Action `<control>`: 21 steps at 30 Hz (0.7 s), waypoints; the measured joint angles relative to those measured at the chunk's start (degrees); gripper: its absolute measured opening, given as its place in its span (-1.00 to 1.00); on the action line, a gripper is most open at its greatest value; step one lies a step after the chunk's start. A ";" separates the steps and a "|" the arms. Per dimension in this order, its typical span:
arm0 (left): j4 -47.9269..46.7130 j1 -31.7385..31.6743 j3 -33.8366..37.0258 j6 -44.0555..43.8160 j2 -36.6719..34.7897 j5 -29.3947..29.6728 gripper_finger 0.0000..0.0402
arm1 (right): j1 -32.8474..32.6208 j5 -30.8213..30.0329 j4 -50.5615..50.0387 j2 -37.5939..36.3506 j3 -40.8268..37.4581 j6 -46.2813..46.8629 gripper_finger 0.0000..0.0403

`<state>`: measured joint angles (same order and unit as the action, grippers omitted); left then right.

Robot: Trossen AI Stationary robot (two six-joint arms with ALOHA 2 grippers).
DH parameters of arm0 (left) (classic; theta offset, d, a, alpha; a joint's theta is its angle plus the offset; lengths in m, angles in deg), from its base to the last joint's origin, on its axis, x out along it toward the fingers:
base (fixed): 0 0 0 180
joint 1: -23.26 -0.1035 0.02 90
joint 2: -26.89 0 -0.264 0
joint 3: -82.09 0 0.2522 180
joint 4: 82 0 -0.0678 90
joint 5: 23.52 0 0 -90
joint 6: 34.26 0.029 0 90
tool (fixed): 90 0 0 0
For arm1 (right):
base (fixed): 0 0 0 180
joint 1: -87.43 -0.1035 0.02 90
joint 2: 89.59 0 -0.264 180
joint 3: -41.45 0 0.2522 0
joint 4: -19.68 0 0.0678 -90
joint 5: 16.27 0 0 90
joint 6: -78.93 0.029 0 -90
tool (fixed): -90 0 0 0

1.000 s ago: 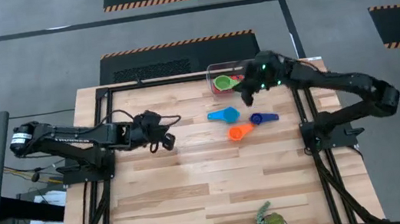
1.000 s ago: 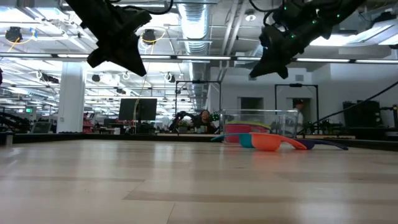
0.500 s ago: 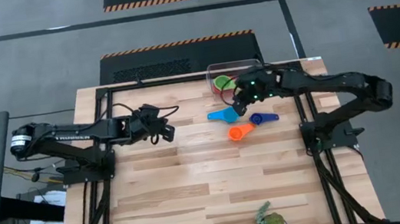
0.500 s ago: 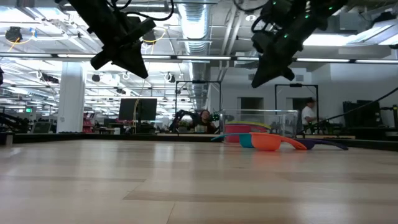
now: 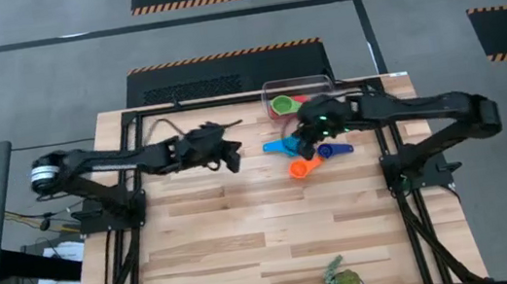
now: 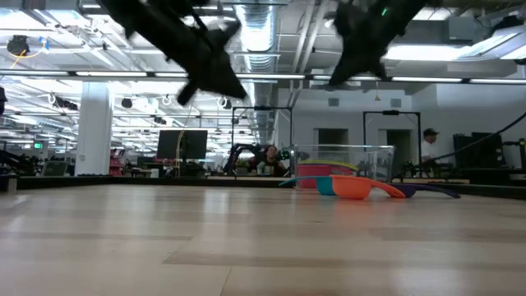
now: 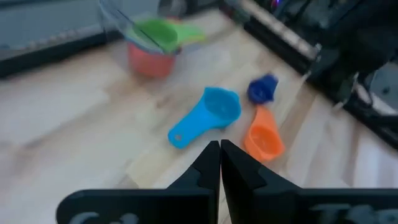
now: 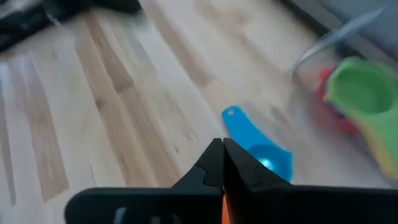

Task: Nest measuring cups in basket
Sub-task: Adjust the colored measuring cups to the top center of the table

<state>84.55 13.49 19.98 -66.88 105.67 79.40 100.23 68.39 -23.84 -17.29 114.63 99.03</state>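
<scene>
Three measuring cups lie loose on the table [image 5: 246, 231]: one light blue [image 5: 282, 145], one orange [image 5: 302, 167], one dark blue [image 5: 333, 149]. The basket [image 5: 269, 90] holds green [image 5: 283, 106] and red [image 7: 148, 60] cups. My right gripper [image 5: 304, 148] and left gripper [image 5: 234, 162] are both closed, empty.

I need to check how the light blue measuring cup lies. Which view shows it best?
The left wrist view: the light blue measuring cup lies whole and unobstructed, bowl and handle. The right wrist view blurs its bowl, the high view shows it small beside the right gripper, and the low view gives only a sliver.

No text or label can be read.
</scene>
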 joint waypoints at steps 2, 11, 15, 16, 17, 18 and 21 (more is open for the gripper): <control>3.01 -0.43 -1.35 -0.14 5.07 -0.99 -1.00 | -1.78 -3.27 -0.86 -3.39 0.10 0.32 -0.93; 1.98 -1.47 -15.60 3.54 26.28 0.52 -1.00 | -10.19 -8.64 -9.65 -17.35 -0.01 9.40 -0.89; -4.83 -1.63 -23.71 4.31 32.71 0.54 -1.00 | -14.82 -12.19 -10.24 -21.68 0.01 10.13 -0.92; -7.02 -1.58 -25.74 4.37 33.79 1.50 -1.00 | -15.78 -12.54 -10.27 -22.70 0.04 10.16 -0.93; -9.42 -1.53 -27.70 4.77 34.63 2.69 -1.00 | -16.63 -13.20 -10.77 -23.29 0.02 10.21 -0.93; -11.73 -1.53 -29.58 5.16 35.56 3.70 -1.00 | -17.39 -13.48 -10.80 -23.65 0.00 10.34 -0.94; -16.45 -1.81 -34.47 6.81 38.50 5.62 -1.00 | -19.23 -14.54 -10.83 -24.90 0.00 10.25 -0.93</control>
<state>68.10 11.68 -14.48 -60.06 144.18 85.02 81.00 53.85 -34.67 -42.19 114.63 109.28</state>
